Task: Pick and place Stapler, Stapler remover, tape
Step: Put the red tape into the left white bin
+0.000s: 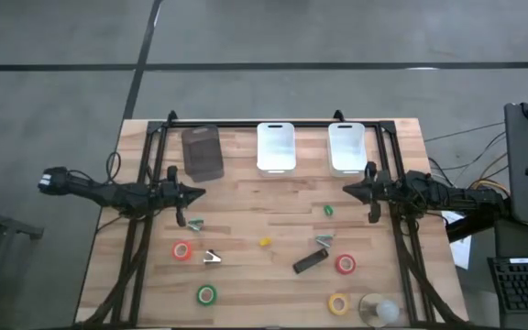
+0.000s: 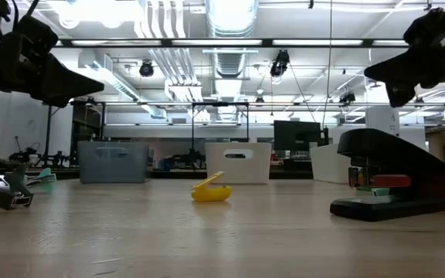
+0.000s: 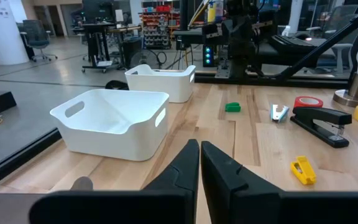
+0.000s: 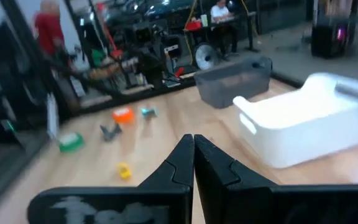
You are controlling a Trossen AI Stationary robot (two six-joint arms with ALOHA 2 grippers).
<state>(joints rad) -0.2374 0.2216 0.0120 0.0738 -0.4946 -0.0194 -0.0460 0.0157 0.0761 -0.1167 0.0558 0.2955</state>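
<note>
Both arms hovered above the table. The left gripper point(image 1: 200, 192) and right gripper point(image 1: 347, 191) had fingers pressed together, empty. The stapler point(image 1: 309, 261) lay near the red tape point(image 1: 345, 264).

Wooden table point(image 1: 255, 206) carrying black stapler point(image 1: 309, 261), coloured tape rolls point(image 1: 182, 250), silvery staple removers point(image 1: 212, 258), two white bins point(image 1: 276, 147), grey bin point(image 1: 202, 152).

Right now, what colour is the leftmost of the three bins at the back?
Dark grey bin; the other two are white. The high view shows it best.
</note>
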